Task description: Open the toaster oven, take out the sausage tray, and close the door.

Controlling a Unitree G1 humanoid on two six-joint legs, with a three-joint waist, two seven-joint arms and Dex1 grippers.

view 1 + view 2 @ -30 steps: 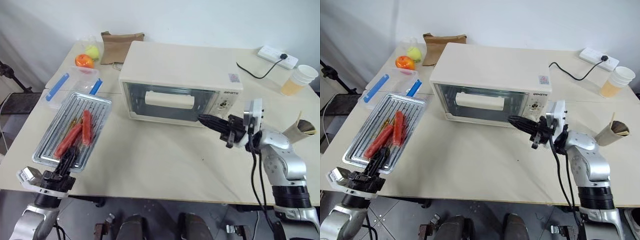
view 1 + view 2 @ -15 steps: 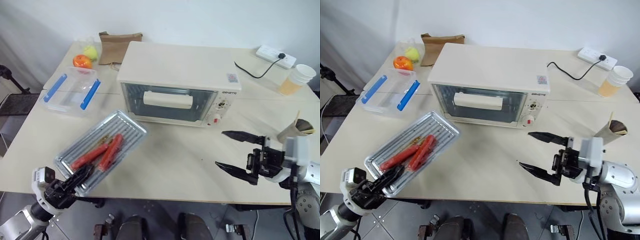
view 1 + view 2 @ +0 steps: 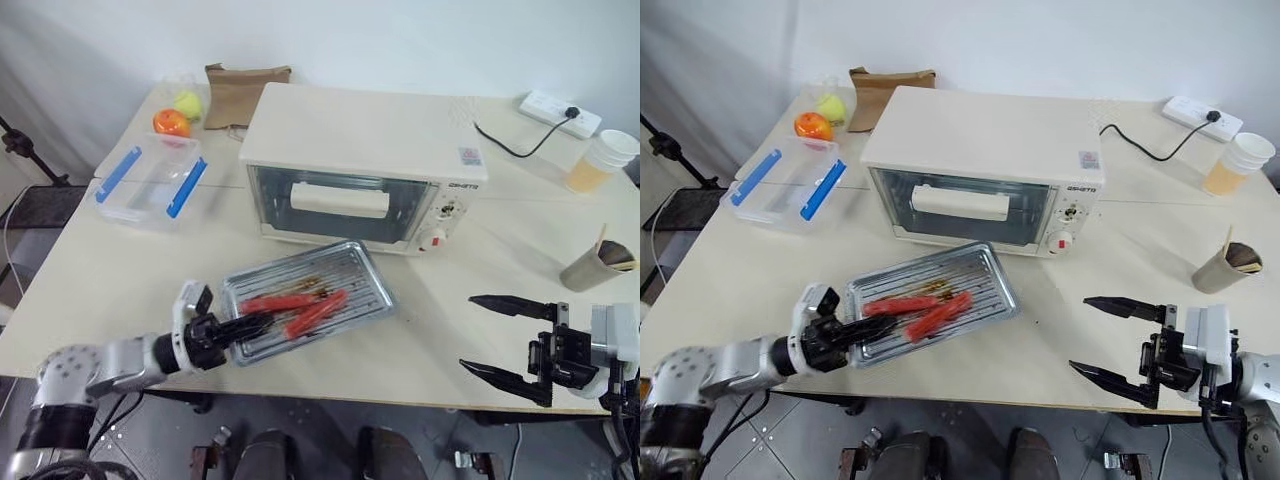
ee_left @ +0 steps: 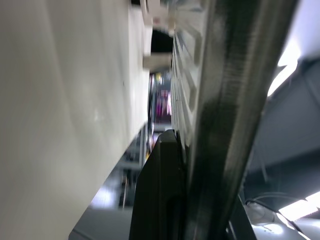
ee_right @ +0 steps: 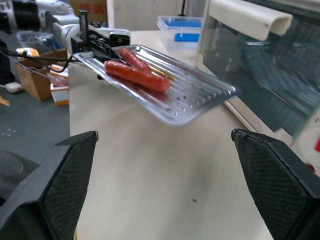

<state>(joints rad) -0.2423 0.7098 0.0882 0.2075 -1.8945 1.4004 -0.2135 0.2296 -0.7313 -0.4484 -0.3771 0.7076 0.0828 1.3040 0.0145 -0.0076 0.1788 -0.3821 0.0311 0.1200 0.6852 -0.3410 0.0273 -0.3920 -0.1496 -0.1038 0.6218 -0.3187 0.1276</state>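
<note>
The cream-white toaster oven (image 3: pixel 360 140) stands at the middle back of the table, and its glass door (image 3: pixel 345 205) with the bar handle (image 3: pixel 340 199) is closed. My left gripper (image 3: pixel 243 326) is shut on the left edge of the sausage tray (image 3: pixel 345 275). It holds the silver tray just above the table in front of the oven. Two red sausages (image 3: pixel 300 306) lie in the tray. In the right wrist view the tray (image 5: pixel 200 97) hangs slightly tilted. My right gripper (image 3: pixel 466 331) is open and empty near the front right edge.
A clear plastic box with blue clips (image 3: pixel 150 180) sits at the left, with an orange (image 3: pixel 170 122), a yellow-green fruit (image 3: pixel 185 101) and a brown paper bag (image 3: pixel 245 88) behind it. A power strip (image 3: pixel 558 112), a drink cup (image 3: pixel 600 160) and a paper cup (image 3: pixel 595 266) are at the right.
My left gripper has swung the tray from the table's left side to the front of the oven. My right gripper has opened and drawn back from the oven's knobs toward the front right edge.
</note>
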